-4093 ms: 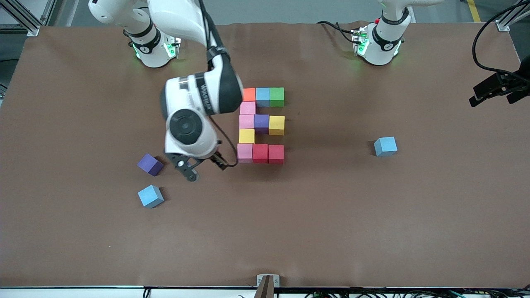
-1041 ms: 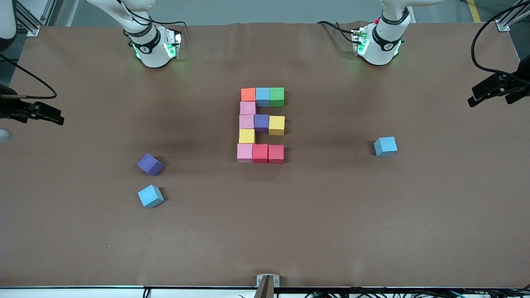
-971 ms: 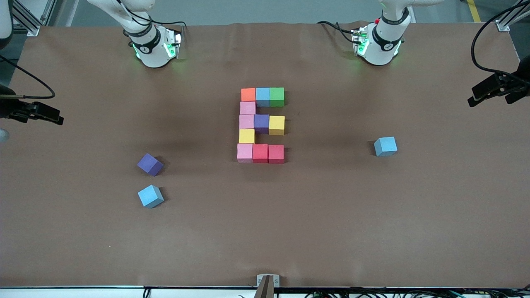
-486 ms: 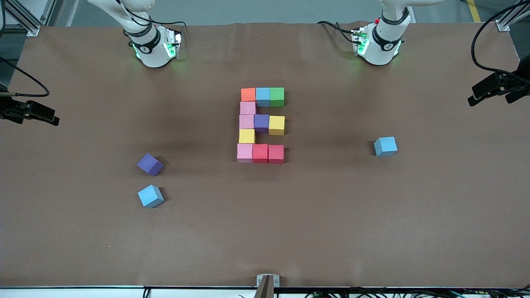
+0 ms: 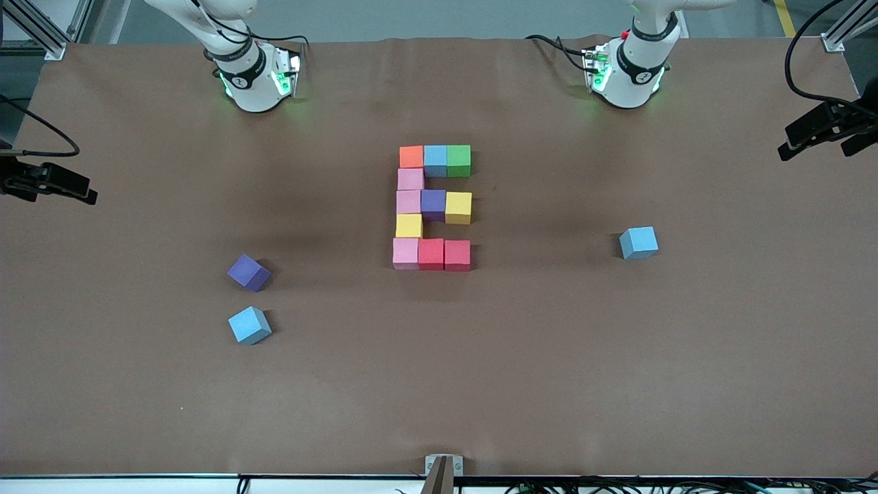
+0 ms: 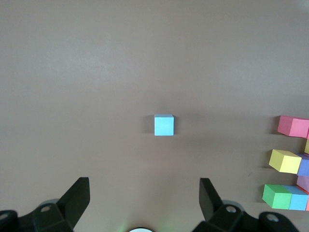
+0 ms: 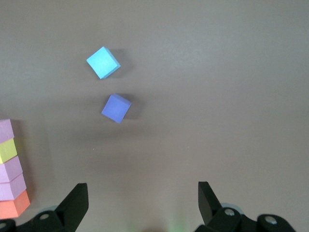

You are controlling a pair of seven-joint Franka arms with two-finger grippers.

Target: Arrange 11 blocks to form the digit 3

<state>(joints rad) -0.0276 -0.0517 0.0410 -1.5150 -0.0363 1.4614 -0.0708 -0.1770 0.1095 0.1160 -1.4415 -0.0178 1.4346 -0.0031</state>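
Observation:
Eleven blocks form a blocky figure [image 5: 432,206] mid-table. Its row nearest the bases is orange [image 5: 411,156], light blue, green [image 5: 459,160]. The middle row is pink, purple, yellow [image 5: 458,207]. The row nearest the front camera is pink, red, red [image 5: 457,254]. A pink and a yellow block link the rows on the side toward the right arm's end. My left gripper [image 6: 145,181] is open and empty, high over the left arm's end [image 5: 816,140]. My right gripper [image 7: 143,184] is open and empty over the right arm's end [image 5: 51,189].
Three loose blocks lie apart from the figure. A purple one [image 5: 248,272] and a light blue one [image 5: 250,324] sit toward the right arm's end, both in the right wrist view [image 7: 116,108]. Another light blue one [image 5: 638,242] lies toward the left arm's end [image 6: 164,125].
Four seconds ago the right arm hung over the table beside the figure; it has since pulled back to the table's end. In the last second both grippers only drifted slightly. No block moved.

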